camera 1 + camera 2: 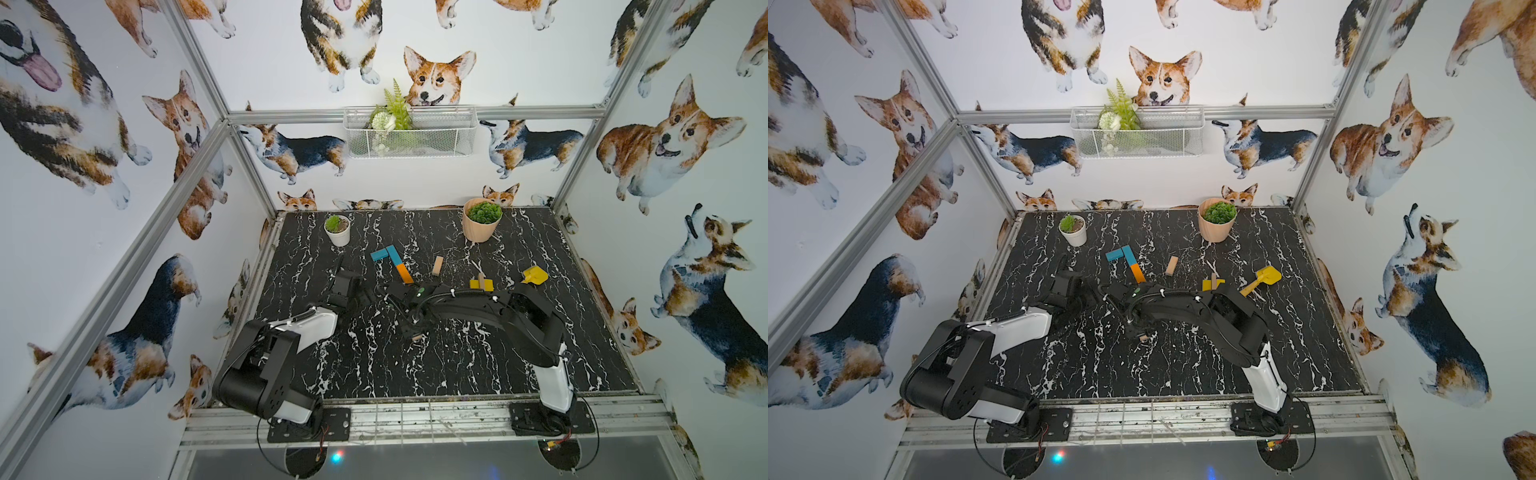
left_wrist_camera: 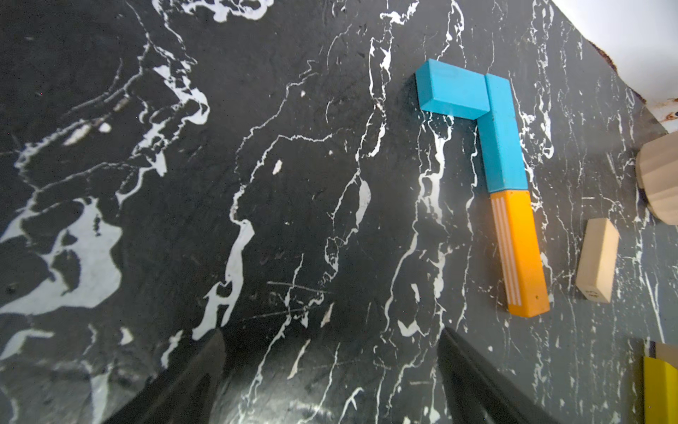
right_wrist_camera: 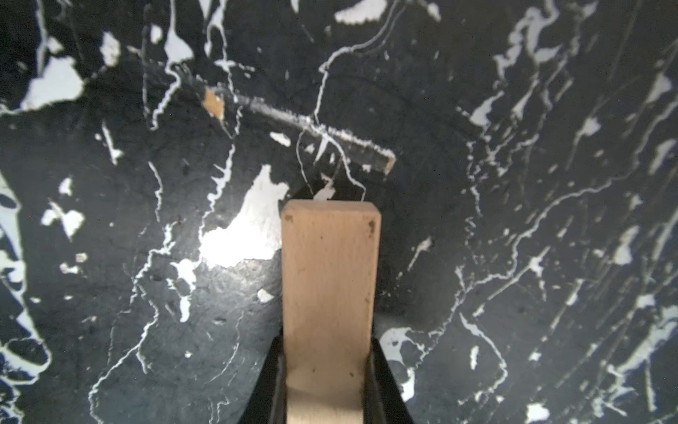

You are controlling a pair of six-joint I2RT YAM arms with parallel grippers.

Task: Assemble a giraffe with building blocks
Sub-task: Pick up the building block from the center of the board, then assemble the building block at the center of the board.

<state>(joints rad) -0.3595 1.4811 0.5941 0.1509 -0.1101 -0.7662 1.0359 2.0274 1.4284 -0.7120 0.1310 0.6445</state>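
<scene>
The giraffe's started part lies flat at mid-table: two teal planks in an L, with an orange plank end to end below them. In the left wrist view these are the teal planks and the orange plank. A loose tan plank lies to their right. Two yellow planks with a tan one sit further right. My left gripper is open over bare table, left of the teal planks. My right gripper is shut on a tan plank over the table's middle.
A yellow toy shovel lies at the right. A white pot with a plant and a tan pot with a plant stand at the back. A wire basket hangs on the back wall.
</scene>
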